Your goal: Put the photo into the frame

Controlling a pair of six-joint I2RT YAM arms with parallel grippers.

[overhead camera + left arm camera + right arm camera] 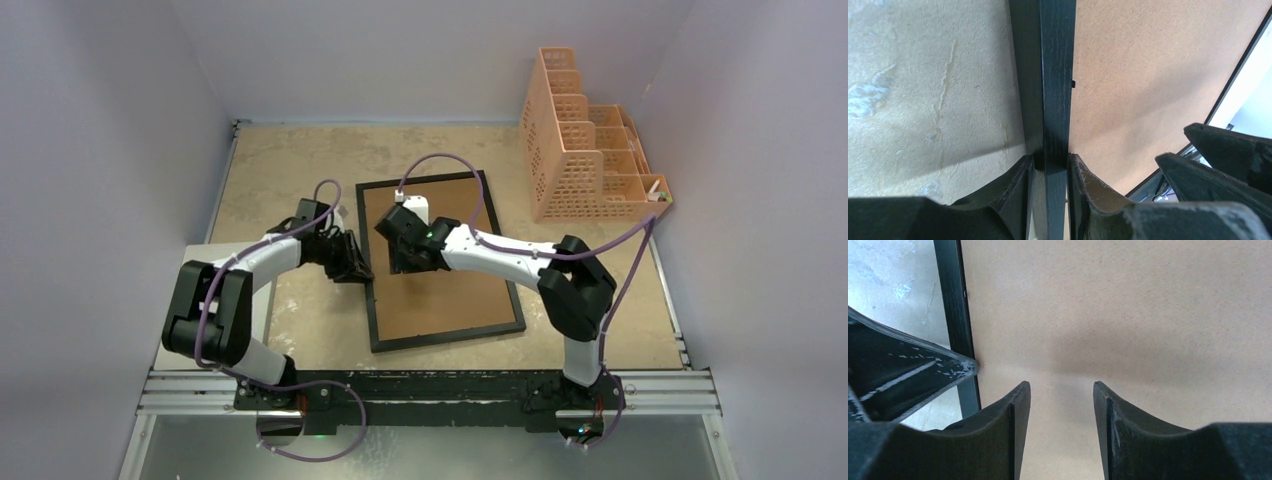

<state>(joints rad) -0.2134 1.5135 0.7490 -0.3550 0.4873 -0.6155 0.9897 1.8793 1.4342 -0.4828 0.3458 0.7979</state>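
The frame (450, 335) lies flat on the table with its brown board back (450, 290) facing up. My left gripper (358, 268) is at the frame's left side, shut on the black side bar (1055, 75); in the left wrist view one finger presses each side of the bar at the gripper (1050, 157). Just to its right, my right gripper (405, 262) hovers over the board. Its jaws are open with only bare brown board (1123, 305) between them at the gripper (1061, 387). The photo is not in view.
A peach mesh organizer (590, 150) stands at the back right of the table. A pale flat sheet (190, 255) lies at the table's left edge, partly under the left arm. Grey walls close in both sides. The two grippers are close together.
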